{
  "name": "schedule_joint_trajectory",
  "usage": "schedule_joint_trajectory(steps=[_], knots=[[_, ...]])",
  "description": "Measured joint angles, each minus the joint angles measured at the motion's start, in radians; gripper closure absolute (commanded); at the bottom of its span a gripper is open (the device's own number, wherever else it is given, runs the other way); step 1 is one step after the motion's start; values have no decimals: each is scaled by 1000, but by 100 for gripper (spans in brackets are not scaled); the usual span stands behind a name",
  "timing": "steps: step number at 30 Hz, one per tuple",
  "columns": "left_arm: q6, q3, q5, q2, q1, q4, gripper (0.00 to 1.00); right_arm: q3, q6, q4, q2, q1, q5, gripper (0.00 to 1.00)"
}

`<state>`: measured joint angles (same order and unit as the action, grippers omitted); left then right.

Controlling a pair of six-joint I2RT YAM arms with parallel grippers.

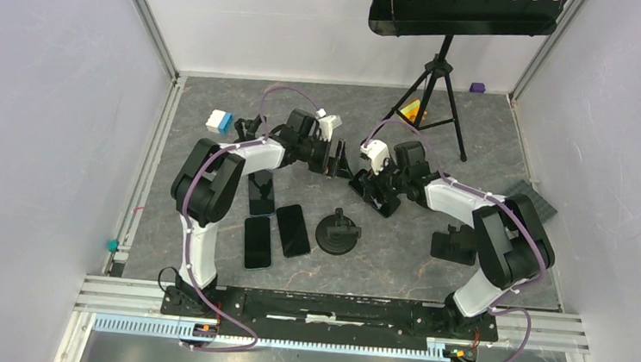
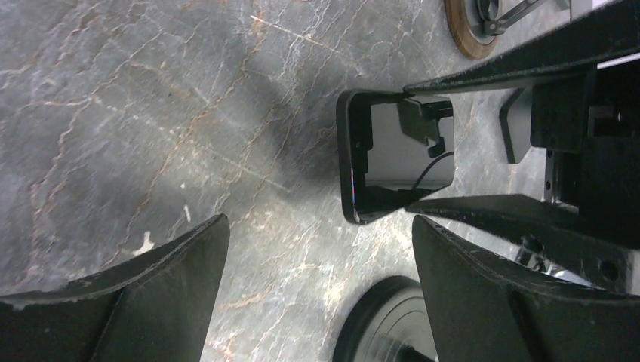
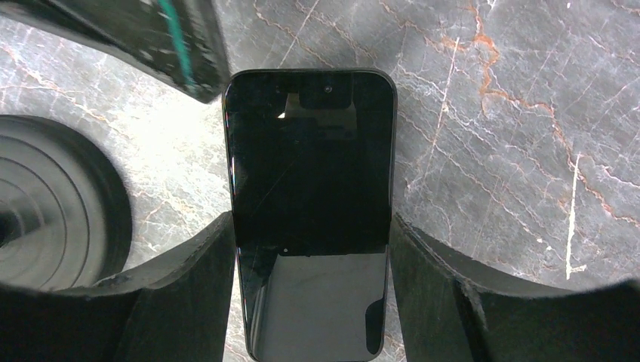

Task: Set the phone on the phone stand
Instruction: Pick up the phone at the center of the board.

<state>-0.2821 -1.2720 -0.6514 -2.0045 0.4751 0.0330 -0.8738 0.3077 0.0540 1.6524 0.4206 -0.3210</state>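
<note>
1. The left arm (image 1: 213,181) is reaching toward the far side and bending right with its elbow raised. The left claw (image 1: 339,159) is aiming at the middle of the table (image 1: 462,201).
2. That left claw is gaping wide, its curved fingers (image 2: 151,302) spread apart over the stone surface.
3. The right arm (image 1: 503,239) is folding in from the right. The right claw (image 3: 311,222) is facing the left claw, near it but apart.
4. The right claw is gripping the phone (image 3: 311,151) by its two long edges, one finger (image 3: 189,302) pressing each side.
5. The phone is hanging above the table, just on the far side of the stand (image 1: 339,233) and slightly right of it, not resting on it.
6. Its long axis is running straight out along the right claw's fingers. The notch end is pointing away from that wrist, toward the left claw, and the screen is facing the right wrist camera.
7. The phone is showing as a flat slab with rounded corners and glossy dark glass catching reflections.
8. The stand is sitting as a round black base with ringed steps and a short post on top.
9. The table is showing grey marble patterning with rust-coloured veins, and the claw fingers are looking matte black.
10. Three spare phones (image 1: 292,230) are lying flat to the left of the stand.
</note>
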Motion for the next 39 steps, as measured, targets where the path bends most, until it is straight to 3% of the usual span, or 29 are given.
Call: schedule_joint_trajectory(steps=[9,33,36,39], knots=[[-86,-83,-88,-87,26,1,16,20,0,-36,-22,0,-34,83],[-336,-122,-241,-208,47,-104,72,53,-8,-61,-50,0,-60,82],[-364,-122,-254,-211,48,-119,83,54,-8,-60,-50,0,-59,78],[-398,-123,-275,-211,48,-138,98,54,-9,-60,-50,0,-55,66]])
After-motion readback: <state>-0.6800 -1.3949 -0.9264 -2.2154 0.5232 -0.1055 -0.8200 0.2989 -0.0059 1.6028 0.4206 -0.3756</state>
